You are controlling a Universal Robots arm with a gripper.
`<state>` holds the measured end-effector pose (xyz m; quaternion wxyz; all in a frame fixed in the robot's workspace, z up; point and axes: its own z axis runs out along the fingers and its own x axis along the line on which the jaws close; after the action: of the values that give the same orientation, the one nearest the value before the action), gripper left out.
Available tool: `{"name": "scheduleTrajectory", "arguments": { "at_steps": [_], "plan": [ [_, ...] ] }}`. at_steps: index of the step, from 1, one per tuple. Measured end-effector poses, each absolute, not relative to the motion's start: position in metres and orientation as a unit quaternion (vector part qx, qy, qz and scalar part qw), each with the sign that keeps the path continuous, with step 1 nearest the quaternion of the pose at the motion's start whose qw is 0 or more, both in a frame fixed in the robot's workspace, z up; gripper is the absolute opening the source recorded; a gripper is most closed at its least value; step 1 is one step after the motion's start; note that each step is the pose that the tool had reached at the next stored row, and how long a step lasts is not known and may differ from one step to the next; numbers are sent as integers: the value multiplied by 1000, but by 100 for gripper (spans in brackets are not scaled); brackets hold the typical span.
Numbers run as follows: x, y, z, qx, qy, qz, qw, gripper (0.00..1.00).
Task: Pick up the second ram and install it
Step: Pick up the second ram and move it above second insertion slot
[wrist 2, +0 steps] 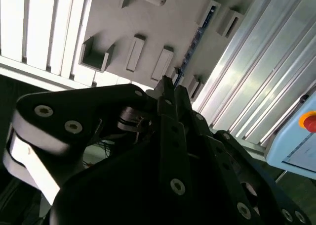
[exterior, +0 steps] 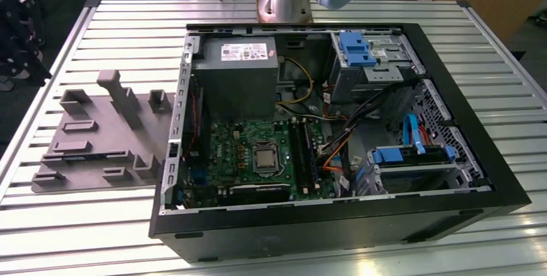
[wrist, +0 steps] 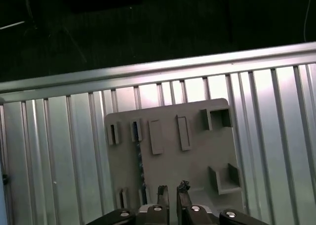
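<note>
Gripper: my gripper (wrist: 173,190) hangs above the tray. Its two black fingers (wrist: 183,187) stand close together with only a narrow gap between them, and they hold nothing.
Ram: the ram (wrist: 139,160) is a thin, dark blue-green stick standing on its long edge in a groove of the tray. It shows in both wrist views (wrist 2: 196,37).
Ram and gripper: my fingertips are near one end of the ram, apart from it and not touching.
Tray: the tray (exterior: 94,141) is grey and moulded, with raised blocks and open pockets. It lies flat on the table, at 9 o'clock from the case in the exterior view.
Table: the table (exterior: 128,20) is silvery metal with long slats.
Case: the case (exterior: 342,225) is a black computer case lying on its side with its open face up, in the middle of the table.
Motherboard: the motherboard (exterior: 227,154) is green and sits at about 7 o'clock inside the case. It carries a silver square chip (exterior: 265,159).
Slots: the slots (exterior: 301,154) are long and black, just beside the chip at its 3 o'clock.
Arm: the base of my arm (exterior: 286,0) rises at 12 o'clock, behind the case.
</note>
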<state>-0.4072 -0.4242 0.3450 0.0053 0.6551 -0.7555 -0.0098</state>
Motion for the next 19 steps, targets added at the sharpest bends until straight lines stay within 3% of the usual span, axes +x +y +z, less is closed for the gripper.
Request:
{"name": "scheduleTrajectory", "arguments": {
  "at_steps": [1,6,7,19],
  "plan": [
    [-409,-424,344,656,-755,-10,5,24],
    [-411,-425,338,668,-744,-10,6,25],
    [-412,-425,337,672,-740,-10,6,31],
    [-422,-430,318,700,-714,-11,6,31]
  ]
}}
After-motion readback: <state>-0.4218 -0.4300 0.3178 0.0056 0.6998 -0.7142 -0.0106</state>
